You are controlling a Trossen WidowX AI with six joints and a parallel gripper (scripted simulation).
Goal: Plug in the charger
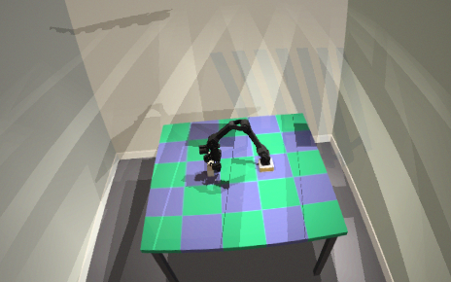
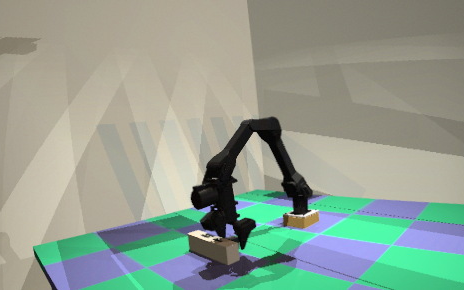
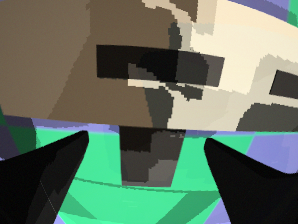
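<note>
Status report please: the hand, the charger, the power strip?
Hand open, holding nothing, over the strip. Charger stands at the strip, apart from both fingers. Nothing in the way.

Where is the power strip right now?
In the exterior view, the tan power strip lies on the checkered table at lower left, right under the open gripper, left of the arm's base.
</note>
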